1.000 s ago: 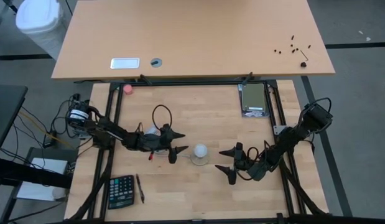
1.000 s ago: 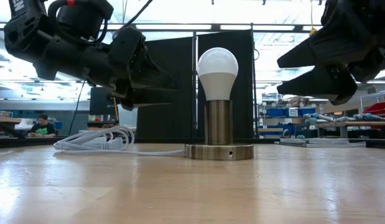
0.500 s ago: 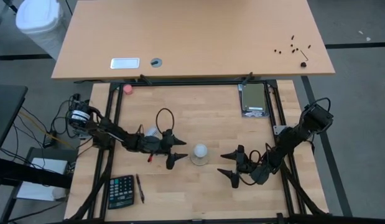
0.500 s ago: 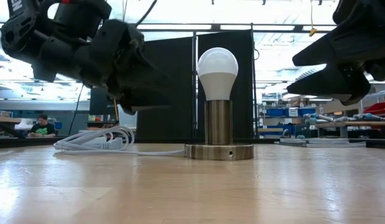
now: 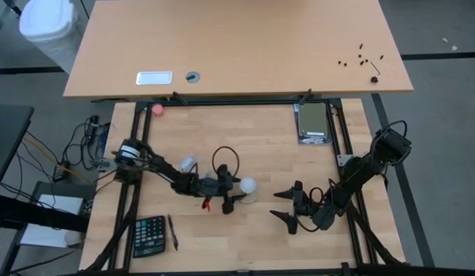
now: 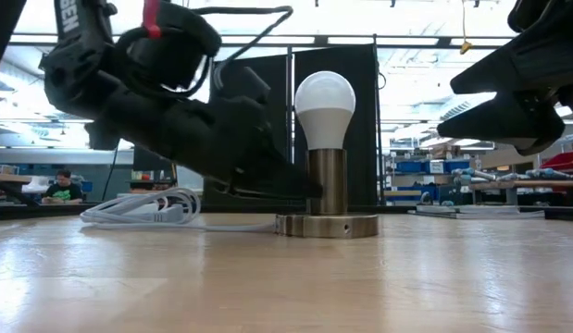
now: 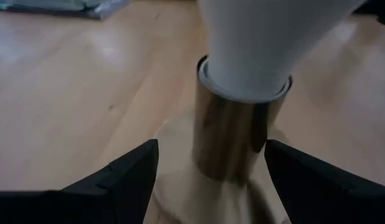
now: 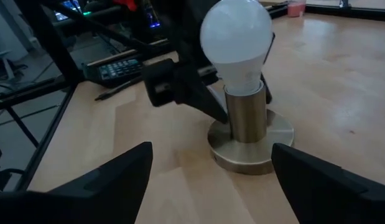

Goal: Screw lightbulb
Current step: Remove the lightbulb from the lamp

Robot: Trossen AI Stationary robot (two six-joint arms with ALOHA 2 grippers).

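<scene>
Two grippers active. Left gripper [image 7: 211,186] has advanced from beside lamp, fingers spread, now straddling metal socket post [image 6: 327,180] below lightbulb [image 6: 325,108]: base brace position, judged. Lightbulb seated upright in post, mid-table. Right gripper [image 8: 208,180] has retreated slightly, fingers spread, well apart. White cord [image 6: 147,208] behind left arm; calculator [image 5: 150,235] near; neither obstructs.

The only lettering I can find is on my left arm [image 6: 82,37] in the low view: white capitals near the top, cut off by the edge, too partial to read as a word. The calculator [image 5: 150,235] keys are too small to read
</scene>
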